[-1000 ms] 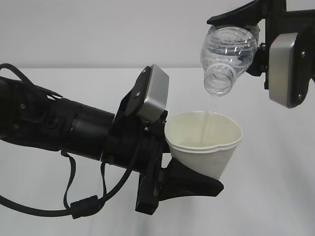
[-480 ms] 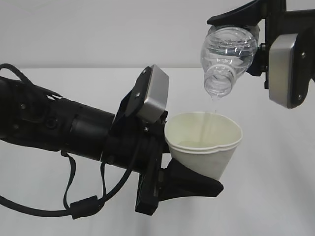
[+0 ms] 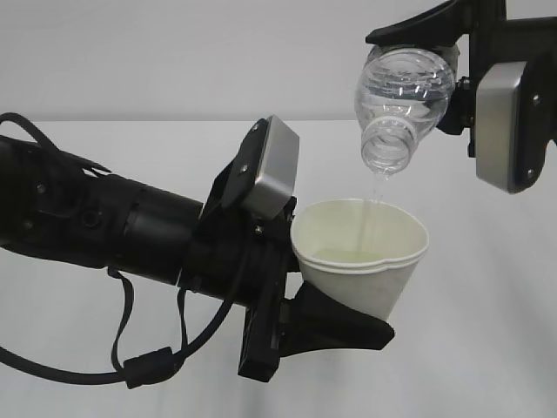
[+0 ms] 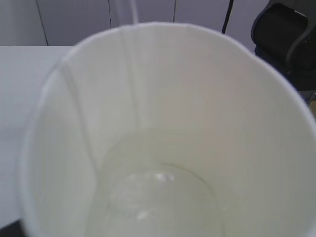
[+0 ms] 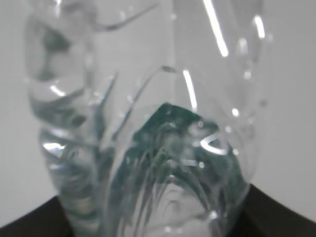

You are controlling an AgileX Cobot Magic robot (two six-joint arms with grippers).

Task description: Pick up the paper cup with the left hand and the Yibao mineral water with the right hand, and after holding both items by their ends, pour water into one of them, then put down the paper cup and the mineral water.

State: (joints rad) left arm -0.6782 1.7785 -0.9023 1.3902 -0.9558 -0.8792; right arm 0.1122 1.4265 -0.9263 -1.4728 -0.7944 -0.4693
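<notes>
In the exterior view my left gripper [image 3: 357, 315] grips the base of the white paper cup [image 3: 361, 257] and holds it upright in the air. My right gripper [image 3: 446, 78] grips the clear Yibao mineral water bottle [image 3: 402, 91], tipped with its open mouth down above the cup. A thin stream of water [image 3: 374, 193] falls from the mouth into the cup. The left wrist view looks into the cup [image 4: 207, 94]; water [image 4: 158, 197] stands above its bottom. The bottle [image 5: 148, 123] fills the right wrist view, its green label [image 5: 177, 133] showing through.
A plain white table [image 3: 487, 348] lies below both arms, with a pale wall behind. Black cables [image 3: 130, 366] hang under the left arm. A dark chair-like shape [image 4: 284, 29] shows at the top right of the left wrist view.
Both arms hold still. The water stream thinned to a trickle half a second ago and runs a little fuller now.
</notes>
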